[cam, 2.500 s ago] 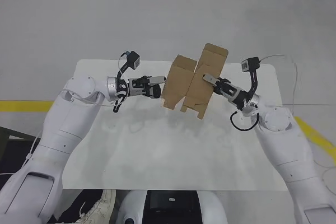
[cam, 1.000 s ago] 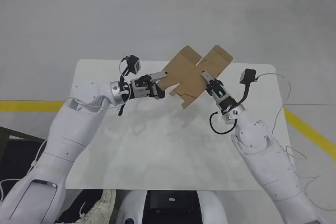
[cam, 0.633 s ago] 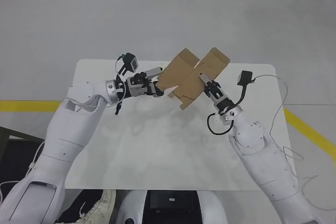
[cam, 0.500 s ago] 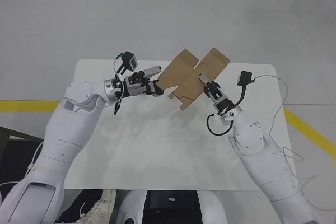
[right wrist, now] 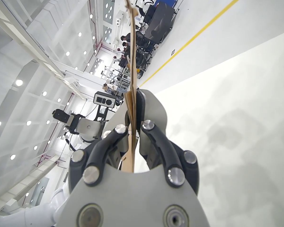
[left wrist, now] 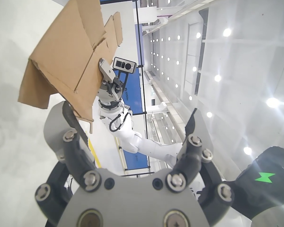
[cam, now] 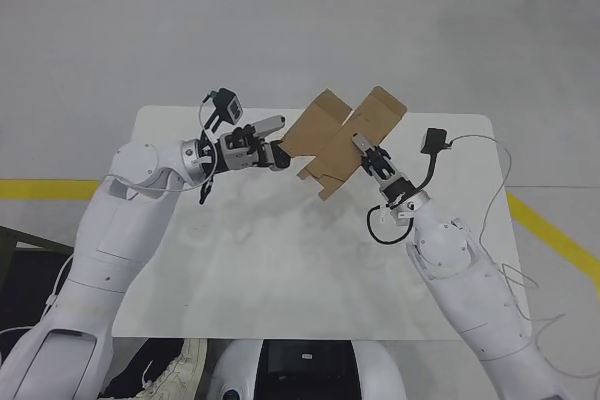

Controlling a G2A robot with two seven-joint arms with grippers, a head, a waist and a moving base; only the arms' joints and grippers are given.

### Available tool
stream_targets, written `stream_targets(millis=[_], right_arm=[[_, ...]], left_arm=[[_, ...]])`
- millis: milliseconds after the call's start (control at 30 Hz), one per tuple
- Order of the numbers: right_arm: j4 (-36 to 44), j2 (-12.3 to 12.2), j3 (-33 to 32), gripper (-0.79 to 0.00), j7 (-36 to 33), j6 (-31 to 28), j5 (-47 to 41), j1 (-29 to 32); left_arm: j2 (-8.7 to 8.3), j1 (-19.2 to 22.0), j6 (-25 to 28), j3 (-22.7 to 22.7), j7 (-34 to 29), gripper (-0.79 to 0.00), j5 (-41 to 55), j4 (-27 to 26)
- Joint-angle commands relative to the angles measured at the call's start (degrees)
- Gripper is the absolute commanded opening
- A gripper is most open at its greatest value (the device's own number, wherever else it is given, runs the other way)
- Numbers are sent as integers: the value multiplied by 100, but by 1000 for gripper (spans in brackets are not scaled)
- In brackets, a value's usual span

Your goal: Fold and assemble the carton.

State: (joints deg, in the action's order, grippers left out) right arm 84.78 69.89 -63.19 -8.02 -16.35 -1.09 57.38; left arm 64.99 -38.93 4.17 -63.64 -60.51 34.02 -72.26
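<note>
The carton (cam: 342, 132), a flat, partly opened piece of brown cardboard, hangs tilted in the air above the far part of the white surface (cam: 280, 270), in the upper middle of the top view. Its flaps point toward the upper right of the frame.

The right arm rises from the lower right of that frame, its forearm slanting up and to the left. The right hand (cam: 365, 152) meets the carton's lower right edge. In the right wrist view the cardboard (right wrist: 132, 48) runs edge-on straight through the right hand (right wrist: 132, 95), whose fingers (right wrist: 142, 105) are pinched tight on the sheet, with the surface (right wrist: 227, 124) beyond.

The left arm comes up from the lower left of the top view and bends at the elbow. Its forearm lies almost level, pointing right toward the carton's left end, where the left hand (cam: 280, 142) sits. In the left wrist view the left hand (left wrist: 130, 111) is spread wide. One finger (left wrist: 69, 119) lies just beside the carton's (left wrist: 66, 55) nearest corner, while the other stands well apart from the cardboard. Farther off in the same view, the right hand (left wrist: 103, 68) grips the carton's far edge
</note>
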Motion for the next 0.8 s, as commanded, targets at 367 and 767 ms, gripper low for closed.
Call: stream_targets(millis=[367, 767], right_arm=[[34, 72, -30, -785, -123, -40, 11, 58], [36, 133, -54, -785, -194, -61, 109, 70]], left_arm=[[84, 164, 30, 198, -49, 0, -35, 360], [110, 179, -30, 223, -32, -154, -128, 479]])
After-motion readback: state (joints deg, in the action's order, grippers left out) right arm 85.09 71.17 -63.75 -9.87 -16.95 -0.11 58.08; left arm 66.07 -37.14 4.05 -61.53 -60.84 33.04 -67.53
